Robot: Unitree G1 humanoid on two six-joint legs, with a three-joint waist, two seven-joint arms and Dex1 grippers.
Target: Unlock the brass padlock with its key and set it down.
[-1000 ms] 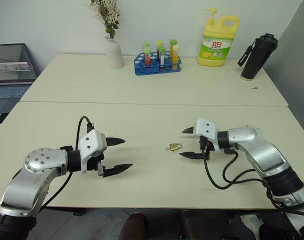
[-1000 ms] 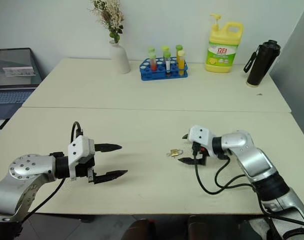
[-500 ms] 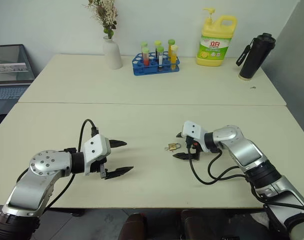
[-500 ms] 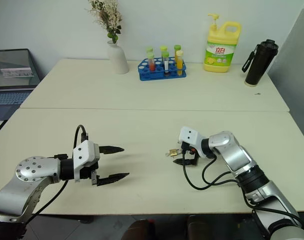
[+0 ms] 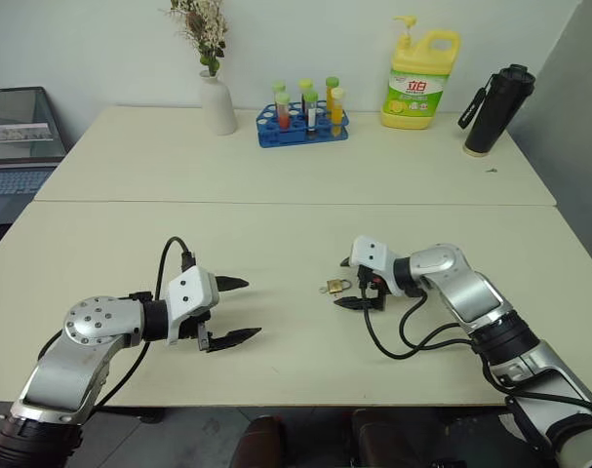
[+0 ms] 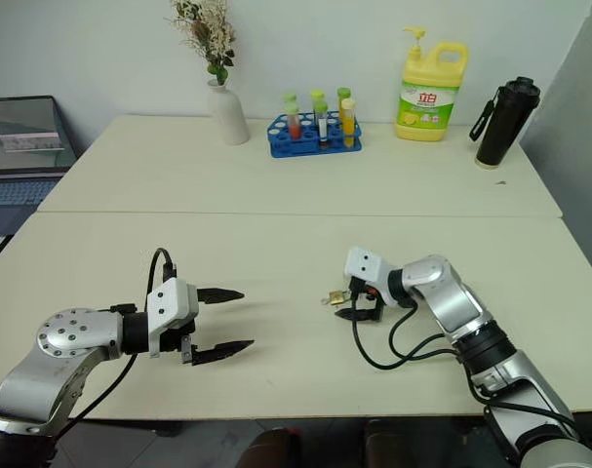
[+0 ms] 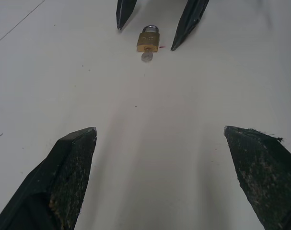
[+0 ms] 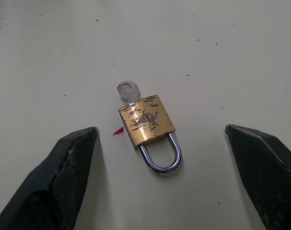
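The brass padlock (image 8: 146, 120) lies flat on the cream table (image 5: 276, 234), its silvery shackle looking closed. The key (image 8: 127, 90) sticks out of the padlock's bottom end. My right gripper (image 5: 342, 284) is open and low over the table, one black finger on each side of the padlock, touching neither padlock nor key. The left wrist view shows the padlock (image 7: 148, 40) between those two fingertips (image 7: 120, 19). My left gripper (image 5: 253, 308) is open and empty, well to the left of the padlock and pointing toward it.
Along the far table stand a white vase (image 5: 217, 102) with dried flowers, a blue rack of test tubes (image 5: 303, 125), a yellow detergent bottle (image 5: 419, 78) and a black flask (image 5: 489, 110). A laptop (image 5: 18, 136) sits off the left edge. A seam (image 5: 276, 203) joins two tables.
My right gripper has moved left and down toward the padlock and now straddles it. The left gripper has stayed about where it was.
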